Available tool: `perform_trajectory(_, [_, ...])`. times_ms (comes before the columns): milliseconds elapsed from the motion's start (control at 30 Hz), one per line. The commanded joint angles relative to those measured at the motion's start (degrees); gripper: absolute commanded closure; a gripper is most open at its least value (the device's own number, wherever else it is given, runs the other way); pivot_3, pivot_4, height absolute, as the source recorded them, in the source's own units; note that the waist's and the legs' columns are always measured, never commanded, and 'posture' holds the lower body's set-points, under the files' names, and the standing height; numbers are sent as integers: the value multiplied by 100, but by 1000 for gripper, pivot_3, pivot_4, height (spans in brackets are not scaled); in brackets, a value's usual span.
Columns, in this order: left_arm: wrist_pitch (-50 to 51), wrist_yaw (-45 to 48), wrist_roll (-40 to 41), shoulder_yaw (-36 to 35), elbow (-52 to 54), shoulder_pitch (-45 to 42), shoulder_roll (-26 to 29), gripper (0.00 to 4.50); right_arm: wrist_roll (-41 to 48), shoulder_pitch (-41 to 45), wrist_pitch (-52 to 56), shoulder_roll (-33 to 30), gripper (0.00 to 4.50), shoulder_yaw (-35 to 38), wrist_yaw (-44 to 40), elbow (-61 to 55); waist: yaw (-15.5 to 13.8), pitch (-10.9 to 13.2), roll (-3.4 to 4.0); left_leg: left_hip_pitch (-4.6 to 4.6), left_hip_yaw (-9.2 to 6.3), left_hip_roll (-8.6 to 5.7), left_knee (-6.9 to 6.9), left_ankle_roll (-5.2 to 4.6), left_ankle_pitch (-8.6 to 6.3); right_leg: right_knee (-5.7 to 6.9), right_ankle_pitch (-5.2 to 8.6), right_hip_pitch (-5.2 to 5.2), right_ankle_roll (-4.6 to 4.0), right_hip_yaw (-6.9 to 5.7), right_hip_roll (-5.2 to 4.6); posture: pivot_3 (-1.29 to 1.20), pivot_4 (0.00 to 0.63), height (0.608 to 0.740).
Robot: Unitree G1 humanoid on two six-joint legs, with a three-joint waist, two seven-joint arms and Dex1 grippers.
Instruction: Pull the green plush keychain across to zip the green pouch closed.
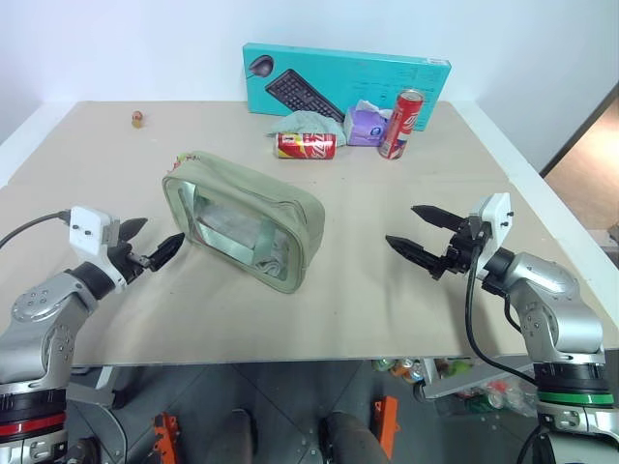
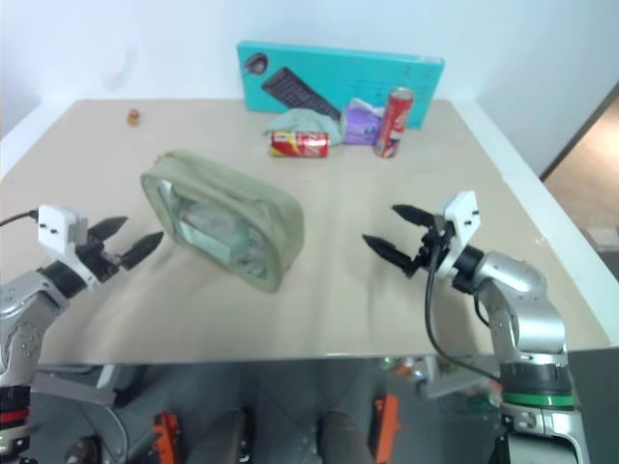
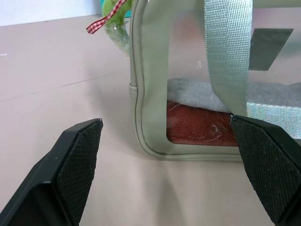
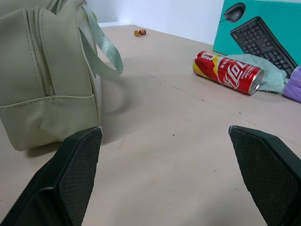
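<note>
One green pouch (image 1: 244, 217) is sitting mid-counter (image 1: 387, 300) between two end effectors, left (image 1: 153, 246) and right (image 1: 418, 233), both spread apart, empty. Two red cans, one standing (image 1: 400, 123), one lying (image 1: 306, 145), are resting near one keyboard box (image 1: 345, 79); the cans' Coca-Cola branding is legible.

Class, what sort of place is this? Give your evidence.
Probably a robot test room, not a home: a bare table against plain walls, staged with a green pouch, soda cans and a keyboard box.

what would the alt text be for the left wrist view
Close view of the green pouch, its clear panel showing grey and rust cloth inside, between the open left gripper's black fingers. A webbing strap hangs down it; the green plush keychain with red checked ribbon sits behind.
</note>
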State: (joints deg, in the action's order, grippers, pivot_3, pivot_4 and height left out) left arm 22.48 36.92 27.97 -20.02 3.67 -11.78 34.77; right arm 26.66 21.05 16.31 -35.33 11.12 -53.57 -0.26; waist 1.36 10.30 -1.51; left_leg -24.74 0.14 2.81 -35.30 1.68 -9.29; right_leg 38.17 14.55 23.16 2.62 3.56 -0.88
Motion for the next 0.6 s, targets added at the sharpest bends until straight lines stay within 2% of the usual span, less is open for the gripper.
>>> perform_trajectory(33, [-68,40,57,-52,223,-5,48,22,9,123,-172,-66,23,32,-76,1,0,0,0,0,0,0,0,0,0,0,0,0,0,0,0,0,150,740])
perform_trajectory(500, [-114,322,433,-220,428,135,47,22,10,269,-322,-27,23,-14,-233,261,0,0,0,0,1,1,0,0,0,0,0,0,-1,0,1,0,150,740])
perform_trajectory(600, [154,657,899,-297,726,55,214,22,162,332,-129,-8,23,-50,-236,61,1,0,0,0,1,1,0,0,0,0,-1,0,-2,1,0,0,150,740])
